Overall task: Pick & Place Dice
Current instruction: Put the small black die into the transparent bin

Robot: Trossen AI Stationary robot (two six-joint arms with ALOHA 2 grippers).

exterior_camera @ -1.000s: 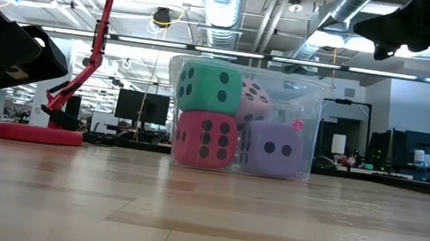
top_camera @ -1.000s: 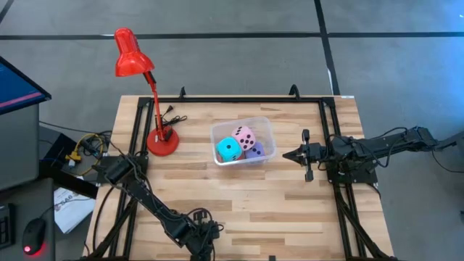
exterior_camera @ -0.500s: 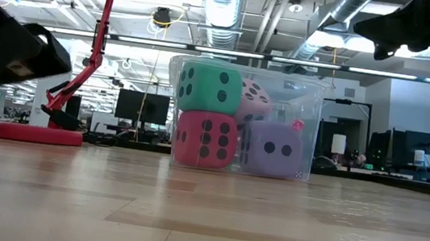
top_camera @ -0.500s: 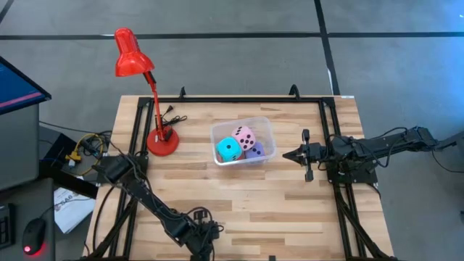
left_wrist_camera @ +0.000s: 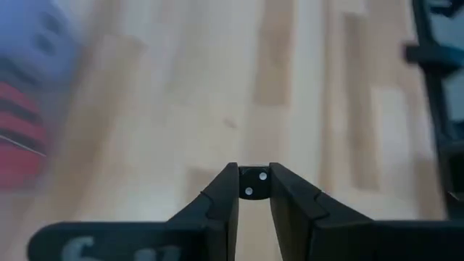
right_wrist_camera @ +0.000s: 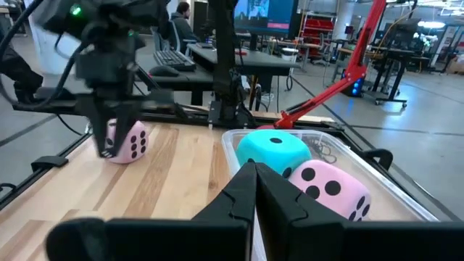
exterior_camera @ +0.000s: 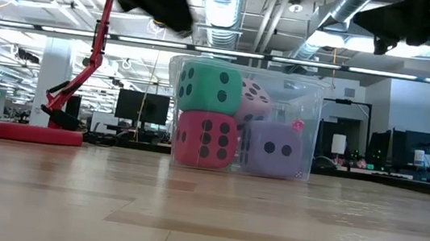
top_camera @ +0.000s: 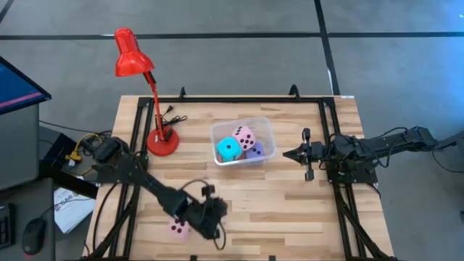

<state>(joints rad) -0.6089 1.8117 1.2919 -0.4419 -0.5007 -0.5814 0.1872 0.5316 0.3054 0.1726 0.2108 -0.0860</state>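
pink die lies loose on the wooden counter at the near left edge, well apart from the clear plastic bin mid-counter. left end effector hangs just beside this die, toward the middle of the counter, so the left arm is far nearer; the die is a cube with no long axis, any face pair works. bin holds a cyan die, a second pink die and a lavender die. right end effector waits beside the bin, fingers together. red desk lamp stands at the far left.

low view: bin walls are see-through, rounded corners; cyan die sits on a red die, lavender die alongside, pink one behind. dice look soft, matte, with dark round pips.

left wrist view: left end effector shows dark fingers nearly together, a small black die with two white pips held between them. bare pale wood grain beyond.

right wrist view: right end effector closed, empty, pointing at the bin; loose pink die beyond on the counter beside the left arm.
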